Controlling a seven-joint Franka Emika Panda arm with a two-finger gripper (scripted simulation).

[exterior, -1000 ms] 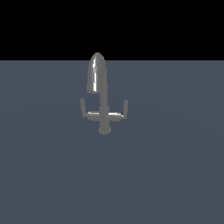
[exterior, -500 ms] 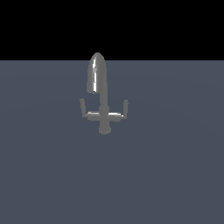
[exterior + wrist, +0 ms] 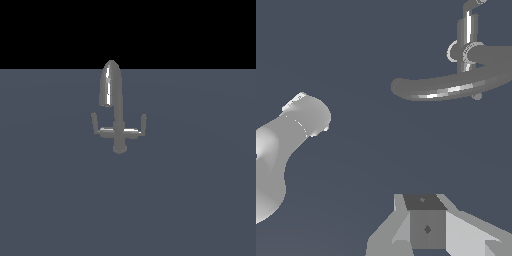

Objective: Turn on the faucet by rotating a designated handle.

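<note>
The faucet [image 3: 119,127] stands on the grey surface in the exterior view, a shiny metal tap with a tall arched spout [image 3: 111,82]. Its mouth leans toward the exterior view's left. The handle [image 3: 94,121] is the short upturned lever on that side of the crossbar; a matching lever [image 3: 143,121] ends the other side. No gripper shows in the exterior view. In the wrist view the faucet [image 3: 456,85] is seen from above, well apart from my gripper [image 3: 425,205]. The gripper's fingers appear as one block with no gap and nothing held.
A pale rounded link of my own arm [image 3: 286,145] shows in the wrist view, away from the faucet. The flat grey floor [image 3: 190,200] stretches all around the tap, under a black background.
</note>
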